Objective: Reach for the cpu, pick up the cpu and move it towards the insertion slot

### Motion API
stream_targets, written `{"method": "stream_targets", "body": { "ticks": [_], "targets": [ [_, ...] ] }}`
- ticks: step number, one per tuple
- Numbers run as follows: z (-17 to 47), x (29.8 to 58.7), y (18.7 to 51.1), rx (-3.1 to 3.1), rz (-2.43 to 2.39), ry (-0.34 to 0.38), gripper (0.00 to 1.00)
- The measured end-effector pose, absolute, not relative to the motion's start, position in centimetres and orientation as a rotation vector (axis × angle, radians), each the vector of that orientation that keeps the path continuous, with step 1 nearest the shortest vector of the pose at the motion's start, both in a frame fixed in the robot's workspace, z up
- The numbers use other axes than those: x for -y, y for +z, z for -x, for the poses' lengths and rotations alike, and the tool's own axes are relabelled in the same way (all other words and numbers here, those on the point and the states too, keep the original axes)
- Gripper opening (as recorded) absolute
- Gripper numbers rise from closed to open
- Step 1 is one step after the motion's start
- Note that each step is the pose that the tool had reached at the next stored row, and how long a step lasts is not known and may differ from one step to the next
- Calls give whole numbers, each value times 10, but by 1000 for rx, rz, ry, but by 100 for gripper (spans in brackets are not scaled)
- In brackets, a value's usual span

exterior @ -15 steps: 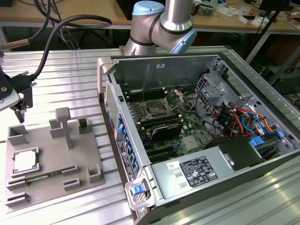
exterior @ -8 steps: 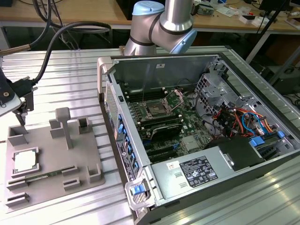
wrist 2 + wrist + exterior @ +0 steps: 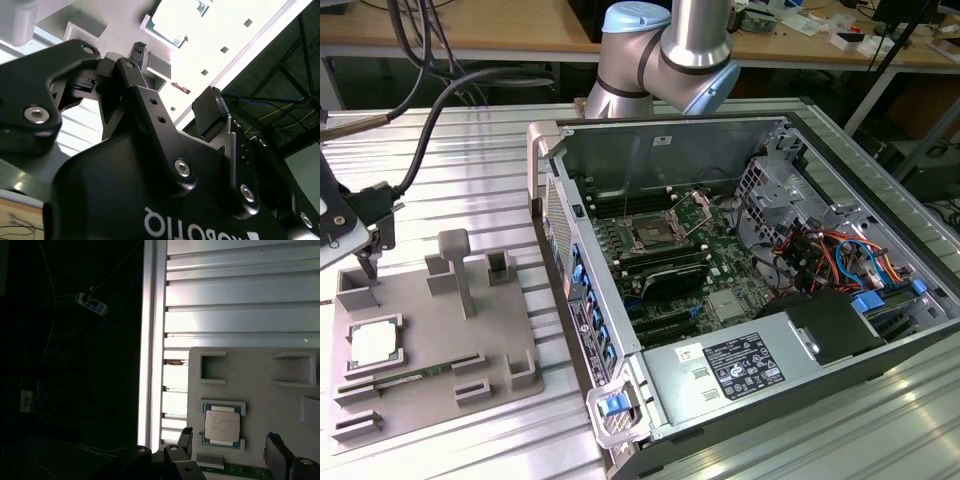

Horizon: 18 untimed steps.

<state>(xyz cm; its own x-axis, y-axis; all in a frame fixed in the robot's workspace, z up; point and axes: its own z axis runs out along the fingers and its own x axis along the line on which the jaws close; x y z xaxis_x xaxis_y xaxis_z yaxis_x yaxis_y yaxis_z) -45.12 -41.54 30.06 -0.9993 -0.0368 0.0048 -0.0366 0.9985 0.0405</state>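
Observation:
The cpu [image 3: 375,343] lies flat in a recess at the exterior view's left end of the grey tray [image 3: 500,345], silvery top up. My gripper [image 3: 362,262] hangs above the tray's back left corner, a short way behind the cpu and apart from it. In the first wrist view the cpu [image 3: 222,425] sits just ahead of the gripper [image 3: 230,446], whose two black fingertips [image 3: 186,436] stand wide apart, open and holding nothing. The insertion slot [image 3: 650,237] is the square socket on the green motherboard inside the open computer case, far to the exterior view's right.
The case wall [image 3: 575,290] with blue tabs rises between tray and motherboard. Grey posts [image 3: 455,265] stand on the tray. A thin green memory stick [image 3: 405,378] lies in front of the cpu. The arm's cable [image 3: 420,150] loops above the ribbed metal table [image 3: 460,170].

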Motion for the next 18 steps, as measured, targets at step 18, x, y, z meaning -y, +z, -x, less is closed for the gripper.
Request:
{"method": "stream_targets", "body": {
  "ticks": [18],
  "targets": [
    [453,422,265,3135,-54,-73,66]
  ]
}}
